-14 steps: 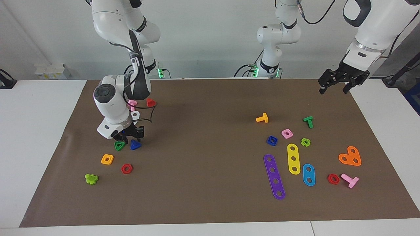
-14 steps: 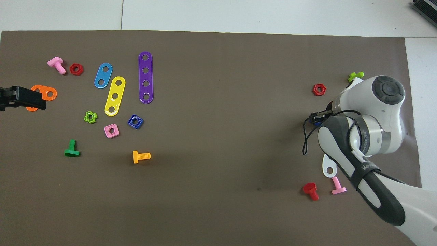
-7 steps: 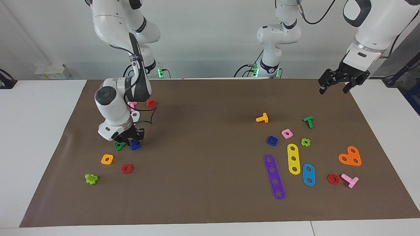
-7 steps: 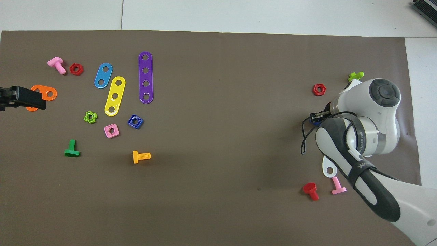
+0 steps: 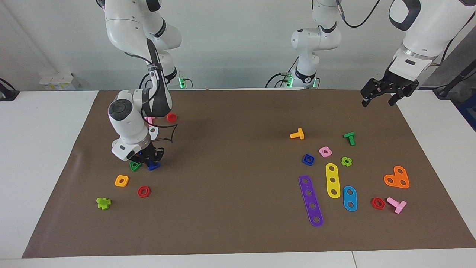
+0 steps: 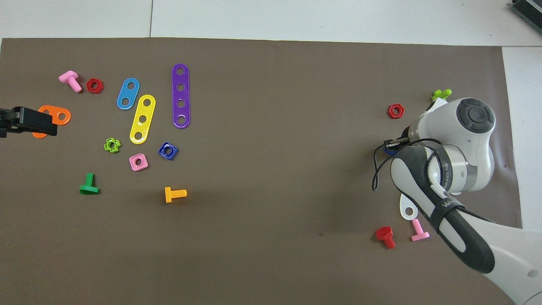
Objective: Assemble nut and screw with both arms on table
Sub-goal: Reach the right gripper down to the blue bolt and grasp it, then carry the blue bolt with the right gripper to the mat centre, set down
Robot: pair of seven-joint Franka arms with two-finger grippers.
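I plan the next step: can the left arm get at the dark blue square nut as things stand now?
Probably yes. The left gripper hangs open over the mat's edge at its own end. The nut lies flat with bare mat above it; the pink nut beside it stands apart.

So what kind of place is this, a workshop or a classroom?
Most likely a robotics lab: two big white arms work at a white table covered by a brown mat, with toy plastic bolts, nuts and strips scattered as practice parts.

Facing view: high, distant, looking toward the robots.
Overhead view: steeply down from above them.
Shared: brown mat [image 5: 238, 130].
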